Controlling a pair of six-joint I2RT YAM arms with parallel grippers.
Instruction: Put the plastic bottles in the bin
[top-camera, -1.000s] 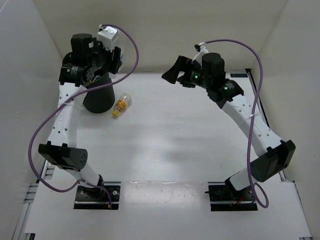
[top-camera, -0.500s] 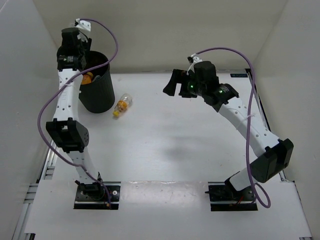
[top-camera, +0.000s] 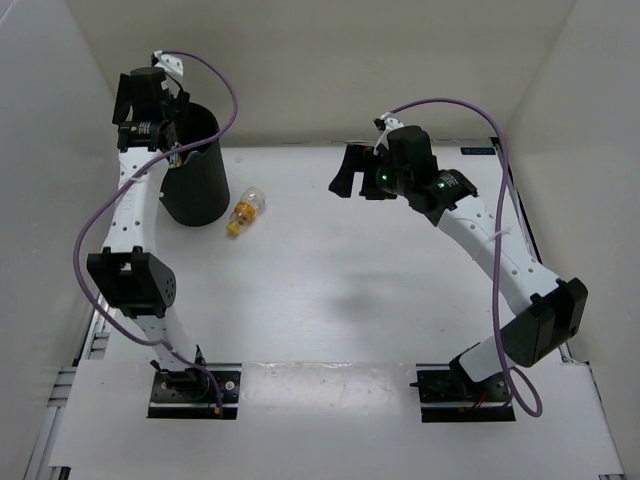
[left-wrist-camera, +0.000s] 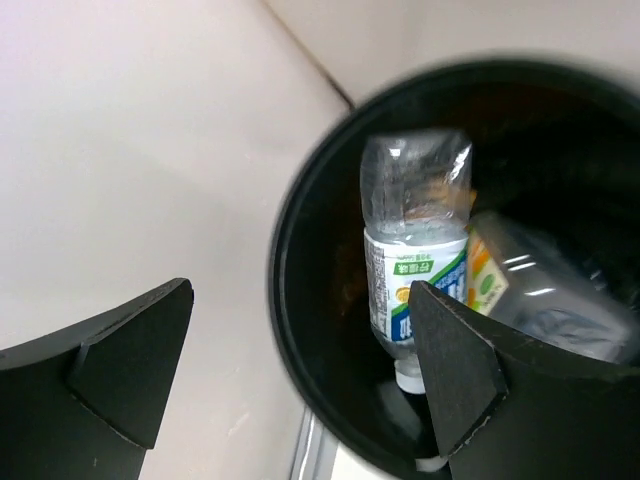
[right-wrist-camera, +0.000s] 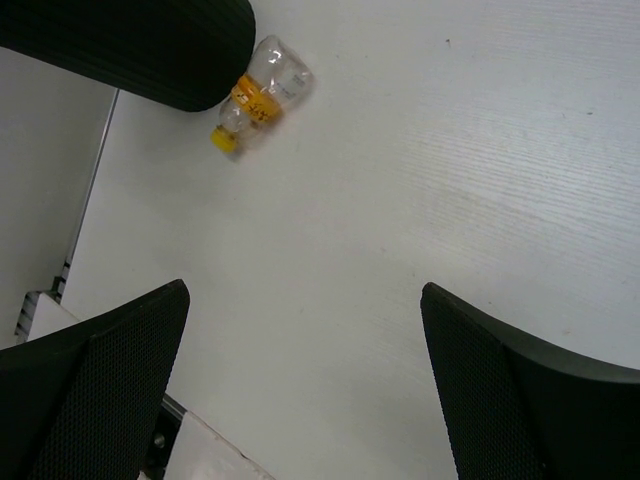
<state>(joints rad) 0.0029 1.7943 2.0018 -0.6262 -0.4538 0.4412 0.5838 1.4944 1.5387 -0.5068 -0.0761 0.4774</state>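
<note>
The black ribbed bin (top-camera: 198, 190) stands at the table's back left. My left gripper (top-camera: 163, 138) hangs open over its left rim and holds nothing. In the left wrist view the gripper (left-wrist-camera: 300, 372) looks into the bin (left-wrist-camera: 300, 330), where a clear bottle with a blue-green label (left-wrist-camera: 412, 268) lies cap-down beside a square yellow-labelled bottle (left-wrist-camera: 525, 290). A small yellow-capped bottle with an orange label (top-camera: 243, 212) lies on the table just right of the bin; the right wrist view shows this bottle (right-wrist-camera: 258, 92) too. My right gripper (top-camera: 347, 170) hovers open above the table's back middle, well right of that bottle.
White walls enclose the table on the left, back and right; the bin (right-wrist-camera: 140, 40) sits close to the left wall. The purple cable of the left arm (top-camera: 215, 85) loops above the bin. The table's metal left edge rail (right-wrist-camera: 90, 190) runs past the bin.
My left gripper has opened over the bin and let go of the bottle it held. The right arm has drifted slightly; the yellow-capped bottle has not moved.
</note>
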